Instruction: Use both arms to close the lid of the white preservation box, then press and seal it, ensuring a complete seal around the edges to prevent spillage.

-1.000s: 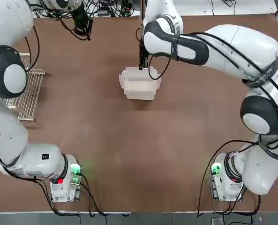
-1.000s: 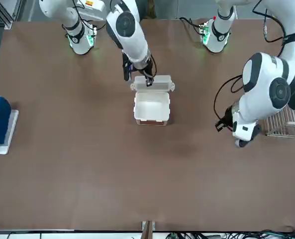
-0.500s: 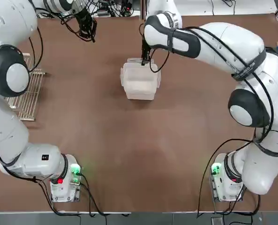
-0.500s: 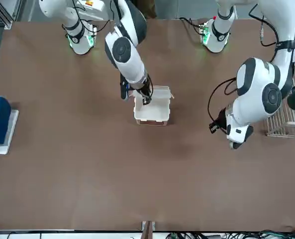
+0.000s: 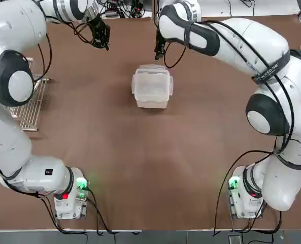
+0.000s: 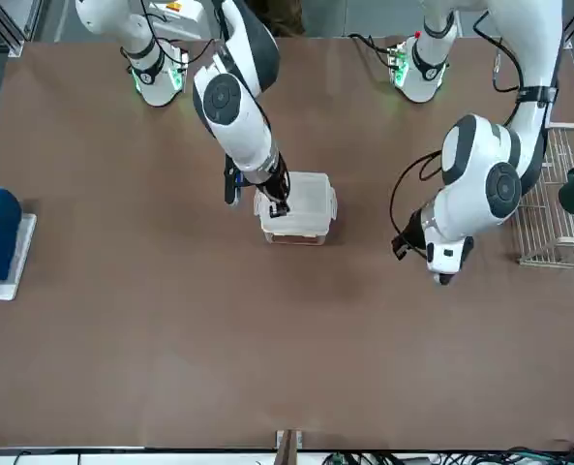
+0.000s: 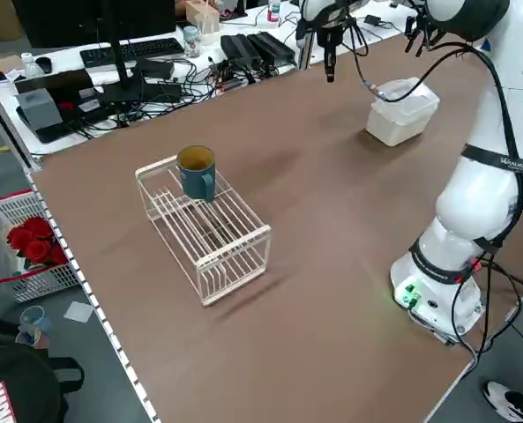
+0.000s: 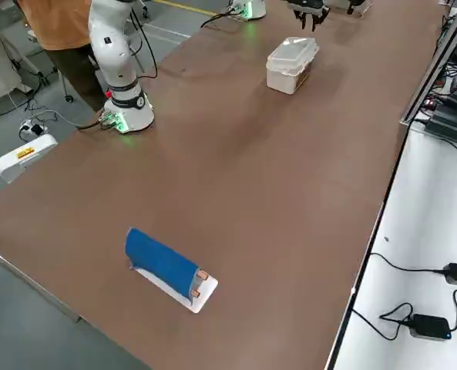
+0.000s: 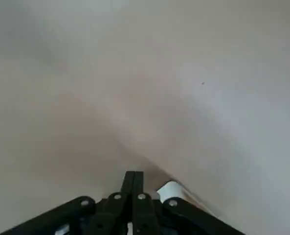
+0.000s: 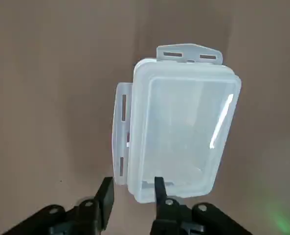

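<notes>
Lid (image 10: 191,127) covers box (image 5: 152,94); right end effector (image 10: 134,183) open nearby, left (image 9: 134,176) closed, apart.

You've got top cam straight down over the table (image 5: 109,168), front cam facing the robot arms (image 6: 233,107) from across. Side cams look down diagonally, both catching the box (image 8: 290,65). Wrist cams sit close; right one frames that box.

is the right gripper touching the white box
Apart: the top view shows bare table between the right gripper and the white box, with the gripper beside the box, out past its side.
</notes>
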Tool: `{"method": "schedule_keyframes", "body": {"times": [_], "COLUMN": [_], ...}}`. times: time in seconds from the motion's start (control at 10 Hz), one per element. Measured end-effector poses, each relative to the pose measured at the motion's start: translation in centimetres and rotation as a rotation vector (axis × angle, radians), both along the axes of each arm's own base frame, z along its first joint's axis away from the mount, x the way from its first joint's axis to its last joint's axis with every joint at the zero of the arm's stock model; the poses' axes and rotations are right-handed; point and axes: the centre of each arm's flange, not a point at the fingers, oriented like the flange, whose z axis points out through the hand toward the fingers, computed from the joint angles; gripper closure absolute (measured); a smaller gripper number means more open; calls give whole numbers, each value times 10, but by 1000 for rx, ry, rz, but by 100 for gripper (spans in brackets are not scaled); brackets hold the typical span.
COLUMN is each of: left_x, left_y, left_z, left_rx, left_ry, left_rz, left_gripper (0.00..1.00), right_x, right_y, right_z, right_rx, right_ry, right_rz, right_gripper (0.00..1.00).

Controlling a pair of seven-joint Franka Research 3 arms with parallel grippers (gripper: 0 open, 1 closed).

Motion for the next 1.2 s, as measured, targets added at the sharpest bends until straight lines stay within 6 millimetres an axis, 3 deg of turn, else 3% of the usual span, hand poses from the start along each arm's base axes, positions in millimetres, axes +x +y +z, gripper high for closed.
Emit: {"method": "schedule_keyframes", "body": {"times": [0.1, 0.2, 0.4, 0.7, 0.9, 1.2], "left_x": [-4, -14, -36, -74, -100, -120], "left_y": [-5, -19, -49, -59, -68, -94], "left_z": [-9, -24, -48, -60, -56, -70], "left_rx": [5, 10, 21, 46, 50, 27], "left_ry": [6, 8, 13, 24, 4, -30], "left_rz": [32, 59, 117, 131, 166, 213], "left_gripper": [99, 99, 99, 99, 99, 99], "right_x": [-7, -19, -42, -36, -36, -35], "right_y": [9, 24, 53, 61, 63, 65], "right_z": [-11, -27, -64, -106, -113, -115], "right_rx": [-12, -30, -70, -82, -82, -77], "right_ry": [8, 20, 27, -8, -20, -33], "right_rz": [33, 69, 120, 110, 112, 111], "right_gripper": [66, 82, 94, 94, 94, 94]}}
